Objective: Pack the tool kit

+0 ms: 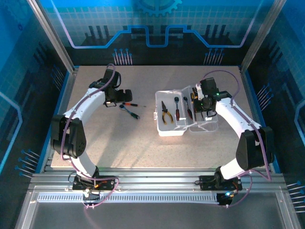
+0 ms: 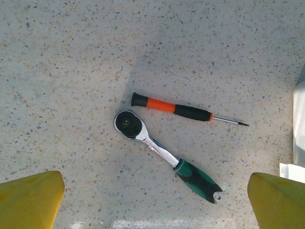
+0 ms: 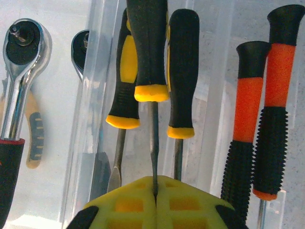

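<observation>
The right gripper is pinched shut on the thin metal shaft of a black-and-yellow screwdriver. Its yellow pads meet at the bottom centre of the right wrist view with only the shaft between them, and the handle runs up to the top edge. Just behind it, on either side, are two more yellow-tipped screwdrivers, and a pair of orange-and-black drivers lies at the right of the frame. At the left, a chrome ratchet lies beyond a clear plastic wall. From above, this gripper hangs over the right part of the open case in the centre-right of the frame. The case's clear lid is folded out to the right, and pliers lie in the left compartment. The left gripper is spread wide and holds nothing — its yellow fingertips sit in the two lower corners of the left wrist view. Between and above them, two tools lie apart on the speckled table: an orange-and-black screwdriver and, just below it, a green-handled ratchet angled toward the lower right. In the overhead view this gripper stands left of the case, close beside the two loose tools.
</observation>
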